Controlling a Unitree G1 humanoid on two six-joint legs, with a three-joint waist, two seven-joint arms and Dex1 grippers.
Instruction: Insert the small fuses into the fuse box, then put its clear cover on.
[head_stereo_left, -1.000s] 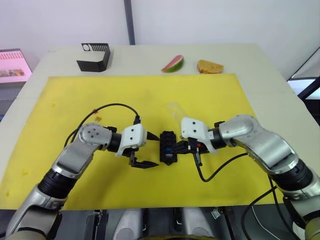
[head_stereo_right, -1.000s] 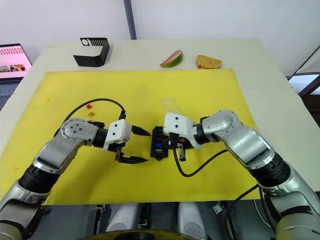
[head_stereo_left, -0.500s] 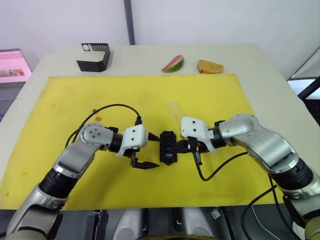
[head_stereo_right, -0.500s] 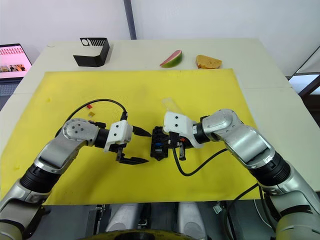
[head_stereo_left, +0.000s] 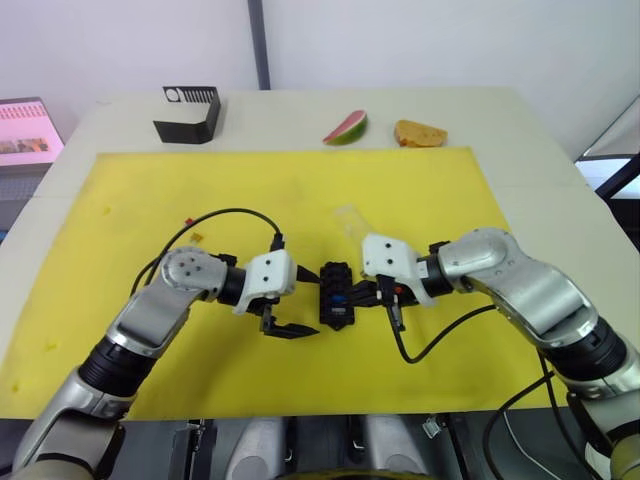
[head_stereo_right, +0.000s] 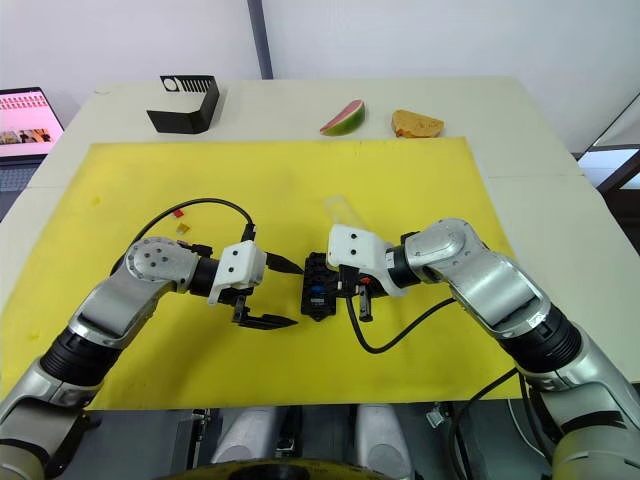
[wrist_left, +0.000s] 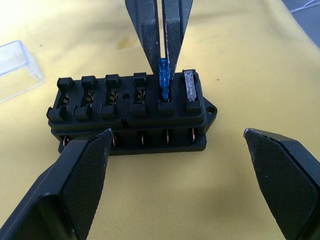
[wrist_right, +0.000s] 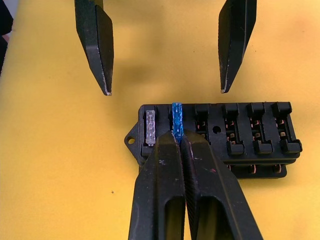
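The black fuse box (head_stereo_left: 336, 296) lies on the yellow mat (head_stereo_left: 250, 190), near its front middle. My right gripper (wrist_right: 176, 137) is shut on a blue fuse (wrist_left: 163, 75) that stands upright in the second slot from the tapered end. A whitish fuse (wrist_left: 190, 86) sits in the end slot beside it. My left gripper (head_stereo_left: 316, 301) is open just left of the box, both fingers on that side of it, touching nothing. The clear cover (head_stereo_left: 350, 218) lies on the mat just behind the box. A red fuse (head_stereo_right: 179, 212) and an amber fuse (head_stereo_right: 184, 228) lie loose at the left.
A bigger black angular holder (head_stereo_left: 187, 112) stands at the back left of the table. A watermelon slice (head_stereo_left: 346, 127) and a piece of bread (head_stereo_left: 420, 132) lie behind the mat. A lit screen (head_stereo_left: 28, 130) sits off the table's left edge.
My left gripper has crept slightly right toward the fuse box. The right gripper and the blue fuse have stayed in place.
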